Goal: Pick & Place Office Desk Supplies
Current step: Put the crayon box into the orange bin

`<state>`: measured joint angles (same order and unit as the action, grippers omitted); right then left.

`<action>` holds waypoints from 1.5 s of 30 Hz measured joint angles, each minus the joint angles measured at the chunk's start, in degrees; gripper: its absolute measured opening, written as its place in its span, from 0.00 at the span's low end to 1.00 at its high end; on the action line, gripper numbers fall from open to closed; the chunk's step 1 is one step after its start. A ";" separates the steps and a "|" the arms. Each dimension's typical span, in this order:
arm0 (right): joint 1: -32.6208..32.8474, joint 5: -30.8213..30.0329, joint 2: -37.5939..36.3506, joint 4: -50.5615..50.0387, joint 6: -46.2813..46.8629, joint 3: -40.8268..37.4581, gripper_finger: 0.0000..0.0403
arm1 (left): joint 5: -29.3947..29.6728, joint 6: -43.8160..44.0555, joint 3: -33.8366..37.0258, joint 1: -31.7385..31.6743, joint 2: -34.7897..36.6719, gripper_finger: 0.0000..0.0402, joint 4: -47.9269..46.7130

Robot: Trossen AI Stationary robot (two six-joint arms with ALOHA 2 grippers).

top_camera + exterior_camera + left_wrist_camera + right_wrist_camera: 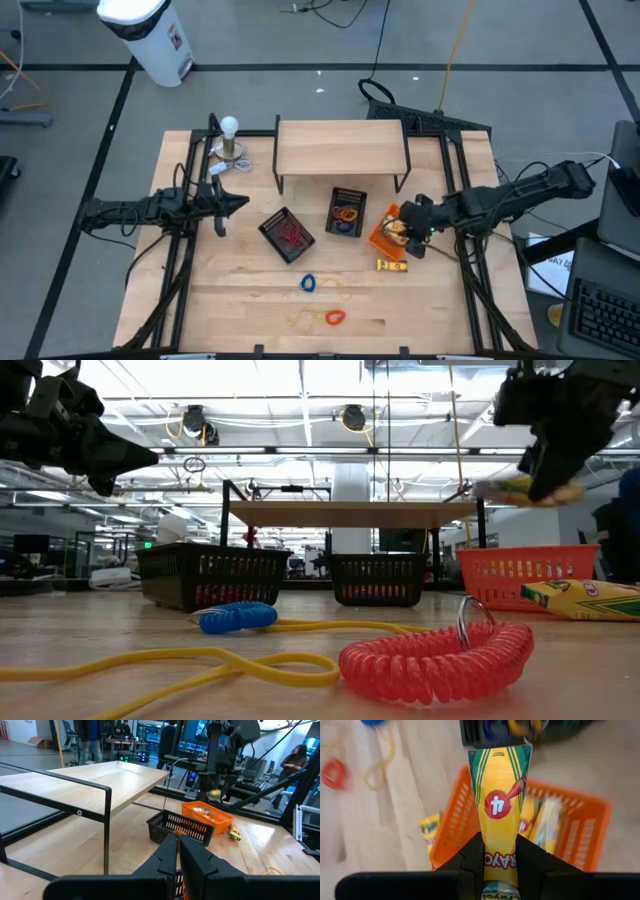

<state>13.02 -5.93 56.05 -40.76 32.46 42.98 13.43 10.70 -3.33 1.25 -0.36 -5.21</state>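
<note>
My right gripper (498, 865) holds a yellow crayon packet (497, 805) and hovers above the orange tray (381, 238); the low view shows the gripper (545, 475) high over that tray (525, 573). More yellow packets (542, 820) lie inside the tray. One packet (392, 266) lies flat on the table beside it. A blue coil loop (308, 283), a red-orange coil loop (335, 317) and yellow bands (150, 665) lie on the near table. My left gripper (226, 206) is shut and waits in the air at the table's left. My right gripper pinches the crayon packet near its middle between its two fingers (470, 862). The fingers lie across the packet's length, and the packet sticks out on both sides of them. The packet is lifted clear, above the orange tray.
Two black mesh trays (288, 235) (347, 212) stand mid-table holding coloured loops. A wooden shelf on black legs (340, 148) spans the far middle. A white ball on a small stand (230, 140) stands at the far left. People show in the room beyond the table (295, 760).
</note>
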 joint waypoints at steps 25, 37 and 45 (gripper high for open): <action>3.60 -2.84 19.30 4.77 8.62 -0.34 0.18 | -0.01 0.31 0.00 0.01 -0.02 0.06 0.00; 4.34 0.22 19.30 5.20 4.33 -0.34 0.28 | -0.01 0.17 0.00 0.01 -0.02 0.06 0.00; 4.23 2.76 13.61 4.76 1.11 -0.34 0.50 | -0.02 0.20 0.00 0.01 -0.02 0.06 0.00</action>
<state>17.26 -3.17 69.66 -36.00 33.57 42.63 13.42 10.90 -3.33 1.26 -0.38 -5.21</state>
